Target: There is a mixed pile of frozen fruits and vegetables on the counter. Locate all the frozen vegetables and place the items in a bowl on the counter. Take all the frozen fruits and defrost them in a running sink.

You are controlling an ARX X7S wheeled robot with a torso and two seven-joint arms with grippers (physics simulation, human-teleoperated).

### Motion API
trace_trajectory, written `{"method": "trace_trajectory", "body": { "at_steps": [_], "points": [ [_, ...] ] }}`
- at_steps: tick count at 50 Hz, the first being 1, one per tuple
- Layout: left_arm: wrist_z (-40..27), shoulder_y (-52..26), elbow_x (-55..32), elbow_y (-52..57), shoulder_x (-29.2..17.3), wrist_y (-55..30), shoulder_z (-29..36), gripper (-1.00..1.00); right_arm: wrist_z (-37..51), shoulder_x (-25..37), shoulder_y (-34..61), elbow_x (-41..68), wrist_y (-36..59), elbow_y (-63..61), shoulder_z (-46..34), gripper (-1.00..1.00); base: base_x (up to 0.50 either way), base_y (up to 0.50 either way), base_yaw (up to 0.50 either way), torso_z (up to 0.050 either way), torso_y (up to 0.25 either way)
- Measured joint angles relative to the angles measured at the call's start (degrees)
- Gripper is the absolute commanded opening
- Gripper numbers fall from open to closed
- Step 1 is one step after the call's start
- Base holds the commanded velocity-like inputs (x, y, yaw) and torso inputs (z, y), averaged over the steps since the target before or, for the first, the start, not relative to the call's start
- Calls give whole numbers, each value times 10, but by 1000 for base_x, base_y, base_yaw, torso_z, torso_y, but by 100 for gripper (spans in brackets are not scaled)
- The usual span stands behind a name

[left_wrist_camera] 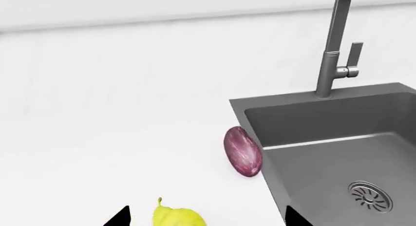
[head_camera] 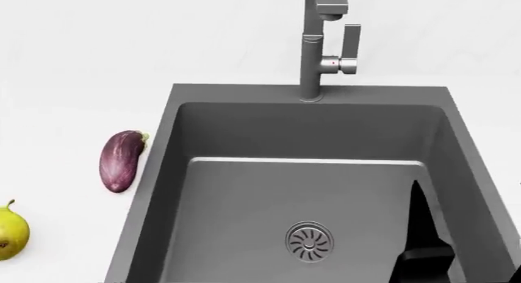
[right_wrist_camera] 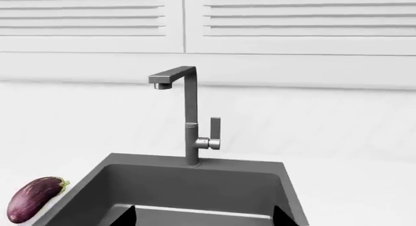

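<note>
A dark purple vegetable (head_camera: 121,160) lies on the white counter (head_camera: 57,82), right beside the sink's left rim; it also shows in the left wrist view (left_wrist_camera: 242,152) and the right wrist view (right_wrist_camera: 34,199). A yellow pear (left_wrist_camera: 177,217) with a thin stem lies beyond the spread tips of my left gripper (left_wrist_camera: 208,221), which is open and not touching it. The pear (head_camera: 10,231) sits at the head view's left edge. My right gripper (right_wrist_camera: 204,218) hangs open and empty over the dark grey sink (head_camera: 244,197). The bowl is out of view.
A tall grey faucet (head_camera: 313,45) with a red-dotted lever (head_camera: 350,48) stands behind the basin, and no stream shows under its spout. A round steel drain (head_camera: 309,240) sits in the basin floor. White louvred shutters (right_wrist_camera: 195,21) line the wall behind.
</note>
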Motion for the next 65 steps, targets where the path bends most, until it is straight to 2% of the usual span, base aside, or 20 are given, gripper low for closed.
{"method": "trace_trajectory", "body": {
  "at_steps": [10,25,35,48,58,65],
  "points": [
    [0,-3,6,7,10,4,20,100,-5,-10,-1,-27,6,-3,-13,100,307,167,0,0,0],
    [-37,-34,-31,9,7,10,61,100,-13,-21,-15,-51,9,-2,-17,100,192,-7,0,0,0],
    [-146,-136,-96,-24,12,10,180,100,-4,-20,-19,-48,8,0,-17,100,0,0,0,0,0],
    [-260,-268,-127,-87,62,-10,335,100,-13,-31,-34,-64,7,1,-14,100,0,0,0,0,0],
    [-289,-322,-100,-140,115,-23,418,100,-37,-48,-51,-97,4,3,-14,100,0,0,0,0,0],
    [-282,-338,-61,-175,143,-24,456,100,-48,-56,-59,-111,3,5,-15,100,0,0,0,0,0]
  ]
}}
